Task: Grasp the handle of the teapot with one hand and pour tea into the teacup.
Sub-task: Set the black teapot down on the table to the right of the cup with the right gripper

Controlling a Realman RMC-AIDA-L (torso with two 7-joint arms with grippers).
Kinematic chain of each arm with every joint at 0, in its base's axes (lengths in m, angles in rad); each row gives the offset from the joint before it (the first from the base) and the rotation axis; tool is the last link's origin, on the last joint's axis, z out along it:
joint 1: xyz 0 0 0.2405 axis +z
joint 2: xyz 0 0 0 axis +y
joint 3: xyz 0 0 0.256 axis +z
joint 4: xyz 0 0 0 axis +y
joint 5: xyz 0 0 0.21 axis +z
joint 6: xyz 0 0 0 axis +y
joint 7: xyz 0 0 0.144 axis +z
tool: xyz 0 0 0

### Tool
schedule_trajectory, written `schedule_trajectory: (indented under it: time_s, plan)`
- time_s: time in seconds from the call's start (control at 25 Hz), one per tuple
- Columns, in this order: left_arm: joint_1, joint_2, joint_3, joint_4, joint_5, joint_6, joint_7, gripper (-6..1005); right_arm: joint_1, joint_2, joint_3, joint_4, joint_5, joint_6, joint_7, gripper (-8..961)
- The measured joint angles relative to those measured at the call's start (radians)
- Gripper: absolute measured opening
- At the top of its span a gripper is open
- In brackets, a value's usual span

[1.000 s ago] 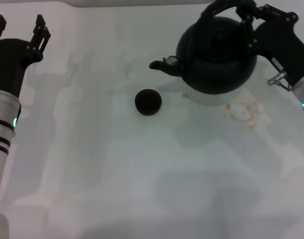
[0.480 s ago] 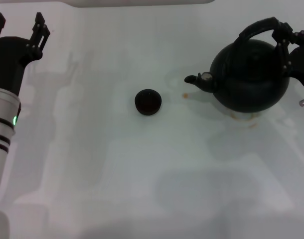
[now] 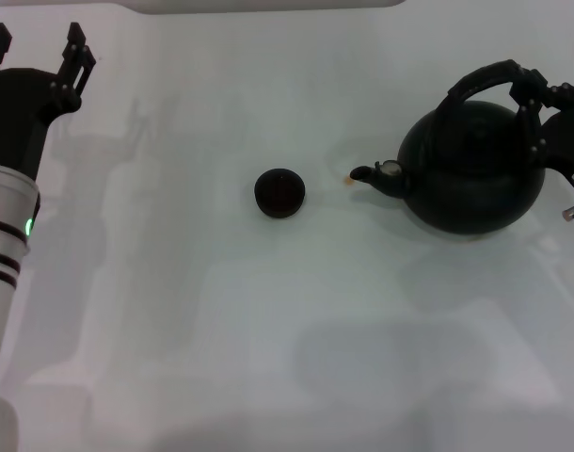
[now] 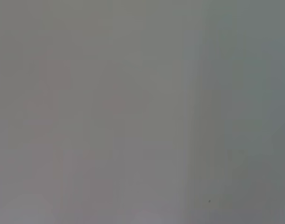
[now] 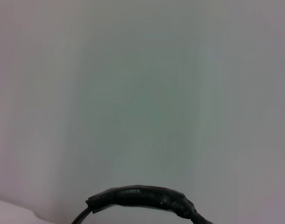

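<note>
The black round-bellied teapot (image 3: 466, 174) stands at the right of the white table, its stubby spout (image 3: 365, 174) pointing left toward the teacup (image 3: 279, 192). That small dark teacup sits alone near the table's middle, a spout's length or more away from the pot. My right gripper (image 3: 534, 87) is at the far right, closed around the right end of the arched handle (image 3: 480, 75). A strip of the wrapped handle (image 5: 142, 198) also shows in the right wrist view. My left gripper (image 3: 38, 42) is parked open at the far left with nothing in it.
A small orange-brown spot (image 3: 346, 181) marks the table (image 3: 221, 311) just left of the spout. The left wrist view shows only a plain grey surface.
The right gripper has carried the teapot from the upper middle rightward and down. The pot now covers the orange stains seen earlier. The left arm has not moved.
</note>
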Motion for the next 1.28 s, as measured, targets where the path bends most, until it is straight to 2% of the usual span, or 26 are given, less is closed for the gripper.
schedule_trajectory:
  time_s: [0.48, 0.96, 1.2, 1.28]
  plan:
    - [-0.002, 0.002, 0.001, 0.000, 0.000, 0.000, 0.000, 860, -0.001, 0.003, -0.003, -0.011, -0.002, 0.037, 0.008, 239]
    - [0.006, 0.003, 0.000, -0.002, 0.000, -0.004, 0.001, 859, -0.006, 0.001, 0.002, -0.005, 0.002, 0.059, 0.192, 263]
    - [0.007, 0.003, 0.002, -0.002, 0.000, -0.006, 0.002, 860, -0.059, 0.001, 0.006, 0.000, 0.005, -0.028, 0.243, 475]
    - [0.007, 0.002, 0.001, -0.002, 0.000, -0.007, 0.002, 860, -0.087, 0.002, 0.011, 0.000, 0.007, -0.066, 0.244, 738]
